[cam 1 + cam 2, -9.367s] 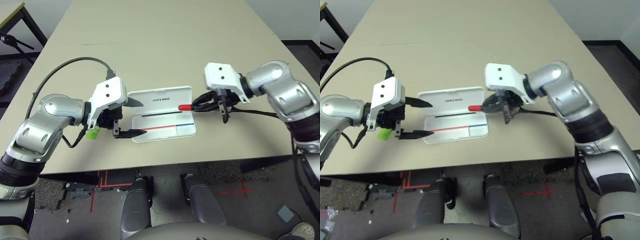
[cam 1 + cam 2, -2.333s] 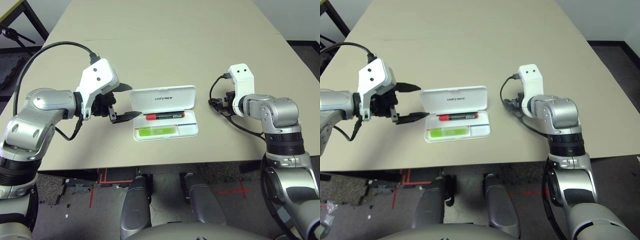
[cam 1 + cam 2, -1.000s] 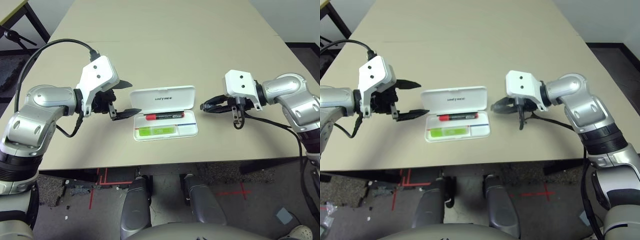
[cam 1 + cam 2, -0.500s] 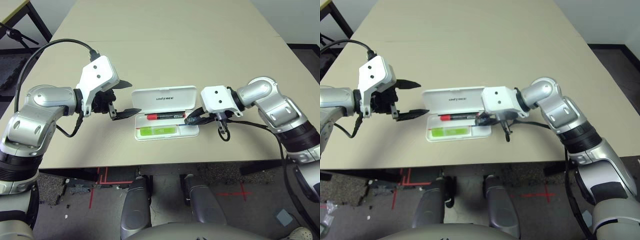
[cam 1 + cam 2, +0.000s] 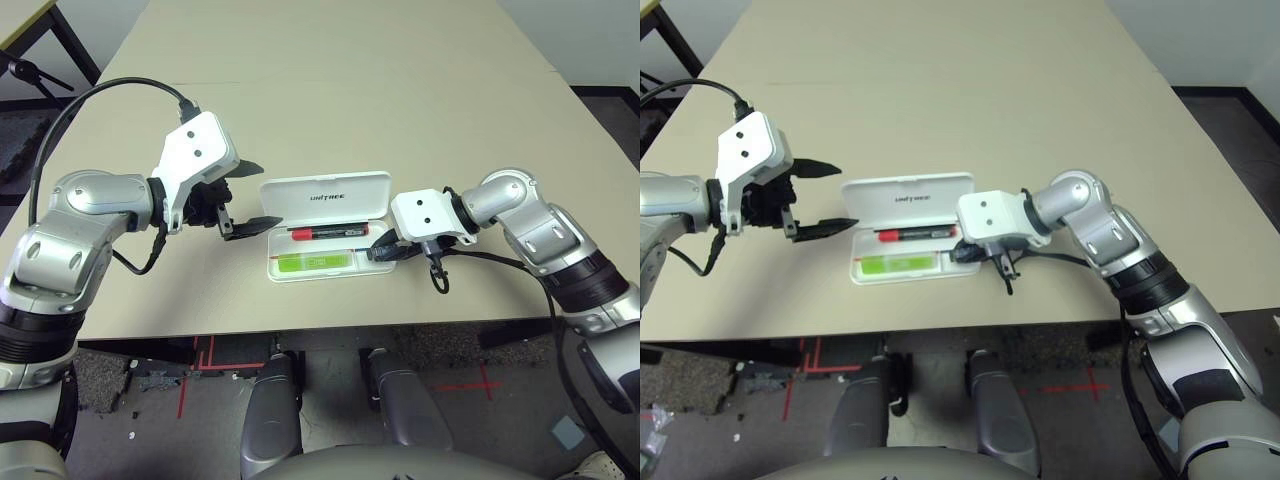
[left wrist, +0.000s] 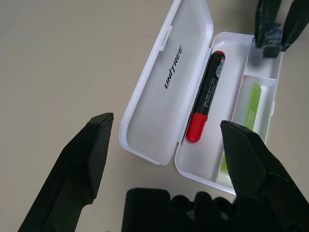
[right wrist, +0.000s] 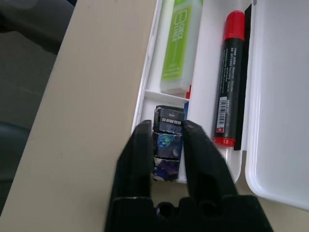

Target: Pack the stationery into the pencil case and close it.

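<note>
The white pencil case (image 5: pixel 325 195) lies open in front of me, its lid (image 6: pixel 159 121) folded back. In the tray rest the red marker (image 5: pixel 325 231) and the lime-green strip (image 5: pixel 312 261). My right gripper (image 5: pixel 378 250) is at the tray's right end. Its fingers (image 7: pixel 140 150) press both sides of the tiny dark block (image 7: pixel 169 145), which is down in the small end compartment beside the green strip (image 7: pixel 178 48) and the marker (image 7: pixel 231 82). My left gripper (image 5: pixel 270 193) hovers open just left of the case, holding nothing.
The beige table (image 5: pixel 330 90) stretches far behind the case. Its front edge (image 5: pixel 330 325) runs close below the tray. A black cable (image 5: pixel 110 95) loops over my left arm, and another (image 5: pixel 500 258) trails from my right wrist.
My right gripper has carried the dark block leftward from the open table to the case's right end and lowered it into the tray. The left arm has shifted a little and risen slightly.
</note>
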You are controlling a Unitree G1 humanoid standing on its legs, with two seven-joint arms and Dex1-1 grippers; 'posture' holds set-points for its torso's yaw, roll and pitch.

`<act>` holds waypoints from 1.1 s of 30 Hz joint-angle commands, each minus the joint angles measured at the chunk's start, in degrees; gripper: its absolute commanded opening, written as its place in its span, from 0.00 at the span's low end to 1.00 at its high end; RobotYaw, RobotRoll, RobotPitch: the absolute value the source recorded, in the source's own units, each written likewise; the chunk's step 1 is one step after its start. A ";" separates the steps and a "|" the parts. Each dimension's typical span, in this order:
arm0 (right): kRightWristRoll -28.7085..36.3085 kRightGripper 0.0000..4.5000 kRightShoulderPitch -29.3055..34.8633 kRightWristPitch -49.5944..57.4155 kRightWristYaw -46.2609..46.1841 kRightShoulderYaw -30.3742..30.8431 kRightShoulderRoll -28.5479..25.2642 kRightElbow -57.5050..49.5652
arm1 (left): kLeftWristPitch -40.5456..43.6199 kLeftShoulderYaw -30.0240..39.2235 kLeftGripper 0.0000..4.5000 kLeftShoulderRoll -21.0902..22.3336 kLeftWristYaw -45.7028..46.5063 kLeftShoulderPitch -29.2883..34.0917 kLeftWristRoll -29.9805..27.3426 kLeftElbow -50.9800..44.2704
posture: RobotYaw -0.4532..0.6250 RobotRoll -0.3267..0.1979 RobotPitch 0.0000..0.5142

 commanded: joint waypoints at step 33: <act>16.44 1.00 5.50 19.98 -0.21 -19.68 -16.28 -5.27 | -19.44 -4.51 0.01 -5.70 6.19 -1.93 14.53 26.54 | 0.32 0.62 0.26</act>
